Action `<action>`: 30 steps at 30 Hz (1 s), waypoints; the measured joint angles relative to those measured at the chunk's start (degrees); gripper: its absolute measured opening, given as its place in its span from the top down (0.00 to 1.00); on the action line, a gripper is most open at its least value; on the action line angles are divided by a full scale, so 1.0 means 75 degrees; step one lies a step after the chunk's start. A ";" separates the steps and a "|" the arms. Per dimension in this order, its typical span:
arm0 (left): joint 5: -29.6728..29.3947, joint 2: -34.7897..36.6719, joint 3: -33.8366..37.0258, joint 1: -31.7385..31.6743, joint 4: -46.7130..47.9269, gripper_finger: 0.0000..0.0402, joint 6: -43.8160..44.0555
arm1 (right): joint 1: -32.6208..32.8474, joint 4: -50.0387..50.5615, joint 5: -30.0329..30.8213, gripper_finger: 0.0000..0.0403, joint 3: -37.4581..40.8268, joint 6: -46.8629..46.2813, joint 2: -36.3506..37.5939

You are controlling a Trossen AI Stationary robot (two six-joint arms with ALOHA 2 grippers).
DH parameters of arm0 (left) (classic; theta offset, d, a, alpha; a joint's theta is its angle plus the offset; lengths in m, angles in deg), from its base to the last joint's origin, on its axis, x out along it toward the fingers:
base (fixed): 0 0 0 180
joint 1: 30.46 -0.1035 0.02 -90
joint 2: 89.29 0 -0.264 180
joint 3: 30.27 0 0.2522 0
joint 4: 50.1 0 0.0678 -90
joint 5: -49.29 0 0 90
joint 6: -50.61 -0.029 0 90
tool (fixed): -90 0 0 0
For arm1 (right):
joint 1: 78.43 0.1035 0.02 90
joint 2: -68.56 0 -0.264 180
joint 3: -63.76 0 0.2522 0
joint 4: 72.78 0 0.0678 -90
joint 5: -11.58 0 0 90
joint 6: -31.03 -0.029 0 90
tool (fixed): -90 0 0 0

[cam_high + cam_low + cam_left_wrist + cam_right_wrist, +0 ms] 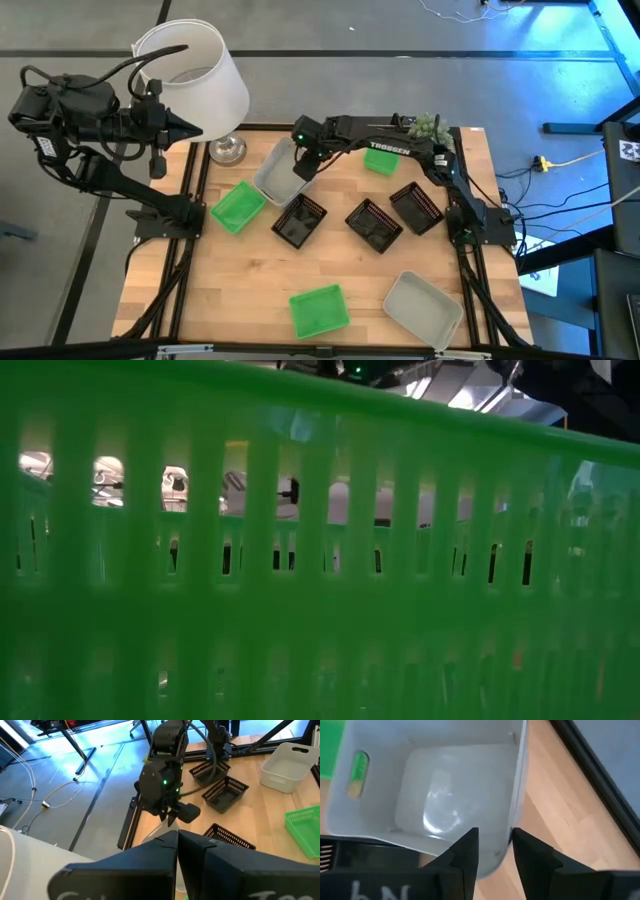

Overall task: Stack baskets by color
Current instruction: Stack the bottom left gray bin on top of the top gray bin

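I have the right gripper at the table's far edge, fingers straddling one wall of a grey-white basket — not yet lifted for stacking. The left gripper waits off the far-left corner, fingers closed.

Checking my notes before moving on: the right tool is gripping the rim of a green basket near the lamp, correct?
Not quite. The right tool straddles the rim of a translucent grey-white basket, not a green one, as the right wrist view shows. It does sit near the lamp.
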 joint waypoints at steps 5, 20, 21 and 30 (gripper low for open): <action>0.0008 0.0000 0.0000 0.0001 0.0000 0.99 0.0000 | -0.0009 -0.0050 0.0125 0.71 0.0006 0.0231 -0.0116; 0.0005 0.0000 0.0000 -0.0002 0.0003 0.98 -0.0003 | -0.0047 -0.0180 0.0458 0.98 0.0006 -0.0265 -0.0127; 0.0005 0.0000 0.0000 -0.0002 0.0003 0.99 -0.0003 | -0.0049 -0.0199 0.0430 0.99 0.0006 -0.0285 -0.0127; 0.0005 0.0000 0.0000 -0.0002 0.0039 0.99 -0.0005 | -0.0080 -0.0025 0.0279 0.99 -0.0698 -0.0297 -0.0127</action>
